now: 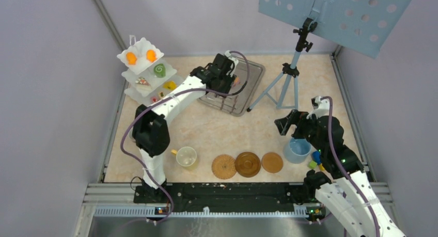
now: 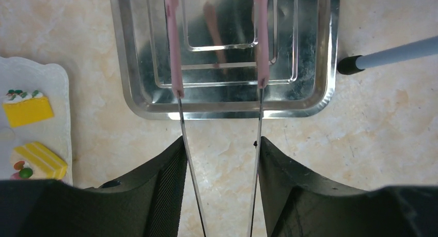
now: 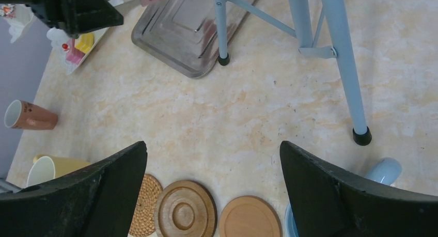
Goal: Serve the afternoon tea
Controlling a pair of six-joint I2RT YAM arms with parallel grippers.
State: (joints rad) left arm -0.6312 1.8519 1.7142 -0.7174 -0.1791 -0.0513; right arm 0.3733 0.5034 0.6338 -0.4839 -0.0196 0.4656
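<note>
The white three-tier stand (image 1: 146,74) at the back left holds two orange biscuits (image 1: 131,58), a green swirl roll (image 1: 159,69), a pink slice (image 1: 142,81) and a yellow wedge (image 1: 169,85). My left gripper (image 1: 227,74) holds the pink tongs (image 2: 175,51), whose open, empty tips hang over the metal tray (image 2: 310,66). Three brown coasters (image 1: 248,164) lie in a row at the front. A yellow cup (image 1: 186,156) stands left of them and a blue cup (image 1: 297,150) right. My right gripper (image 1: 285,122) is open and empty above the table, just behind the blue cup.
A blue tripod (image 1: 284,82) with a perforated board stands at the back right, one foot beside the tray. A brown cup (image 3: 28,118) lies on its side at the left edge. Small toy blocks (image 1: 315,159) sit by the blue cup. Walls close in on three sides.
</note>
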